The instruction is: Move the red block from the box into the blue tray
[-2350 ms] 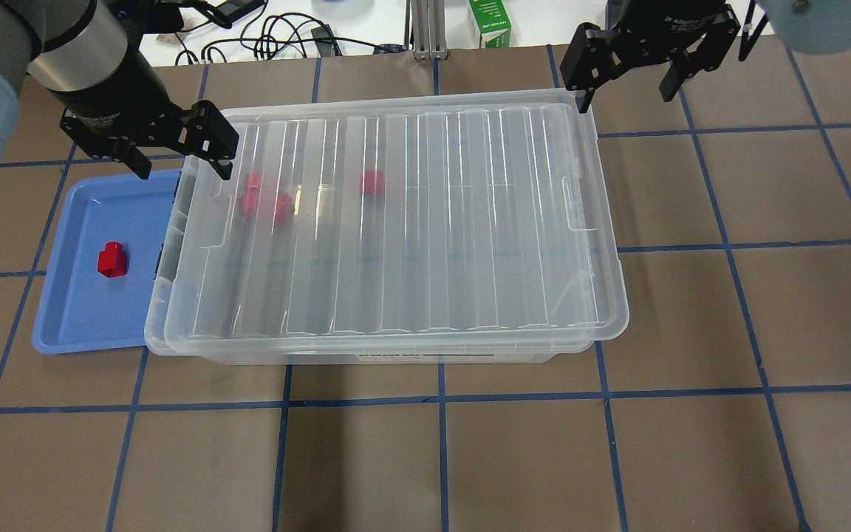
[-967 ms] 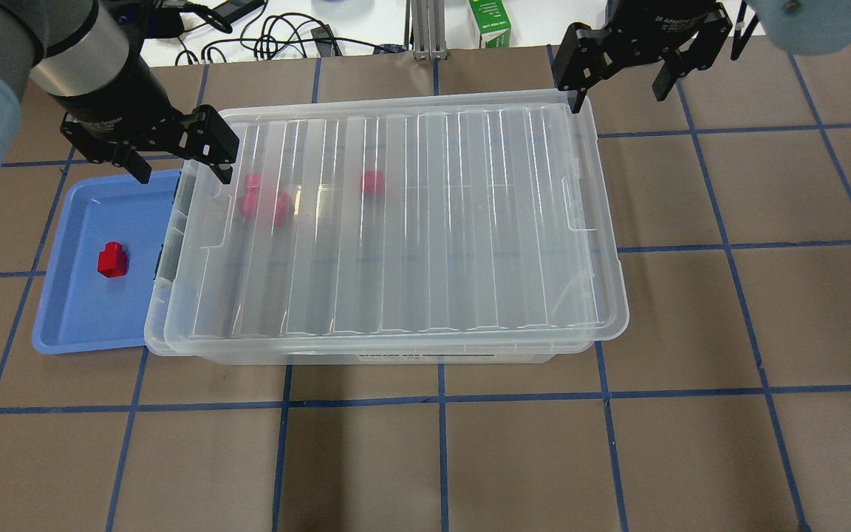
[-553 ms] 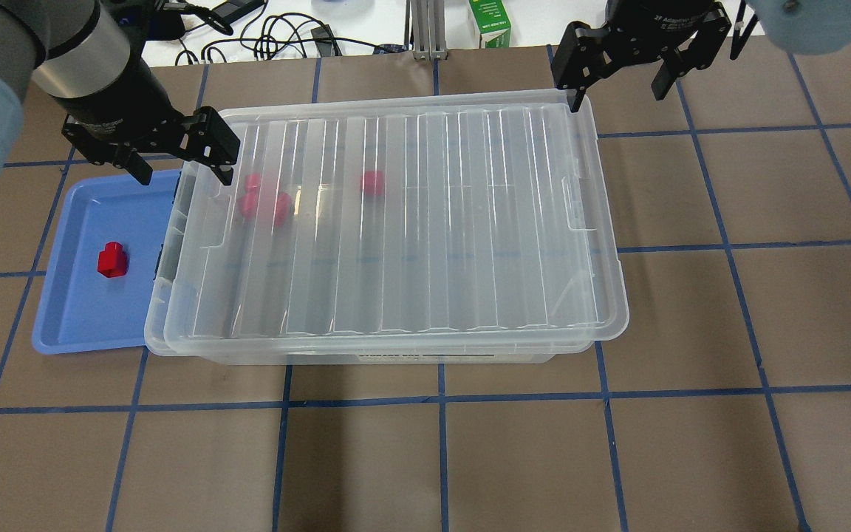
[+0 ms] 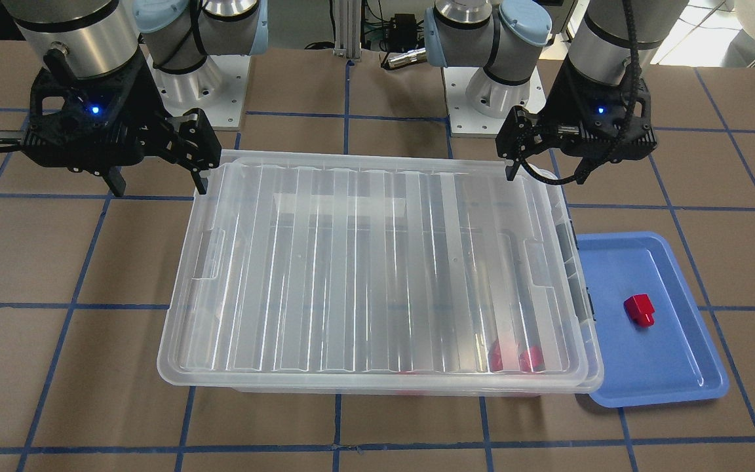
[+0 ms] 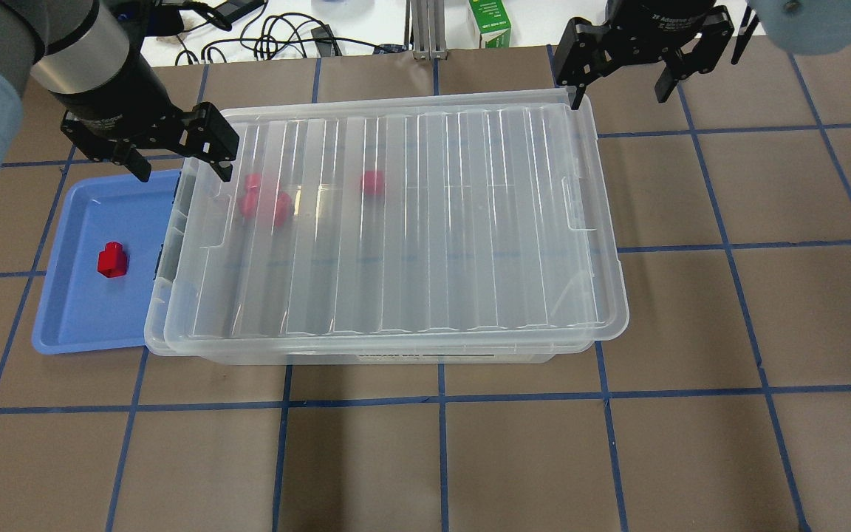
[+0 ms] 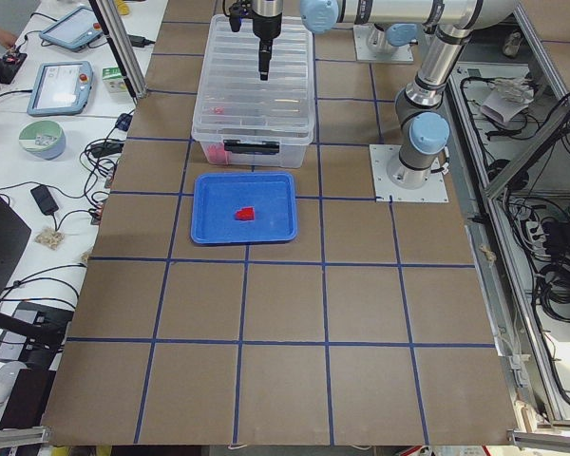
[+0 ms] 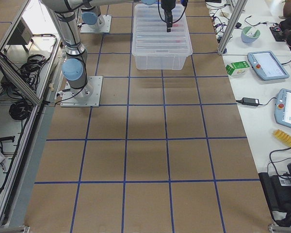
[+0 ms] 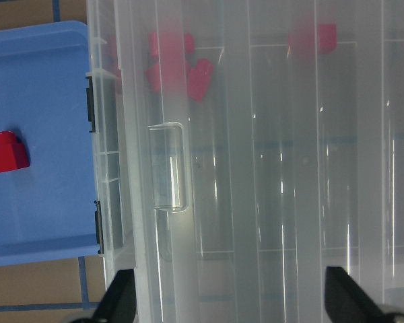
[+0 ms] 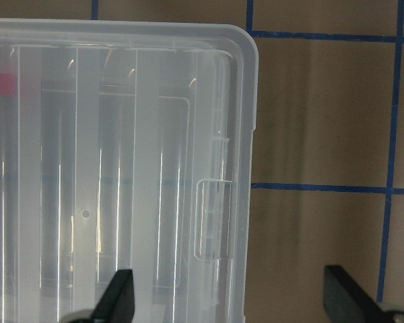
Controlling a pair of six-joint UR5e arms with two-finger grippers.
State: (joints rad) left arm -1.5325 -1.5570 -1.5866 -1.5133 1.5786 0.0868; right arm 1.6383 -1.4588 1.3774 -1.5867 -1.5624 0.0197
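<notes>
Since two seconds ago, no real movement of either claw; everything in the same place.

Right claw spread wide and empty, just off the far right corner of the box [image 5: 396, 357], one finger close beside the rim of the lid [image 5: 411, 222]. Left claw [image 5: 184, 171] likewise spread wide and empty, straddling the far left corner of the box, at the end next to the blue tray [image 5: 86, 318].

Clear ribbed lid lying on top of the box, a touch askew. Through it, blurred, a cluster of blocks [image 5: 264, 199] near the left end and a lone block [image 5: 372, 182] a little further in.

One red block [image 5: 111, 259] alone on the floor of the blue tray, away from the rim, touched by nothing. Tray on the counter right against the left end of the box, its near edge hidden beneath the overhanging rim.

Probably the very end of the job: red block delivered, lid back over the box, both claws free. Left to do, at most: seating or fastening the lid and pulling the arms away. Cannot tell whether the side latches [image 8: 90, 108] are closed.
</notes>
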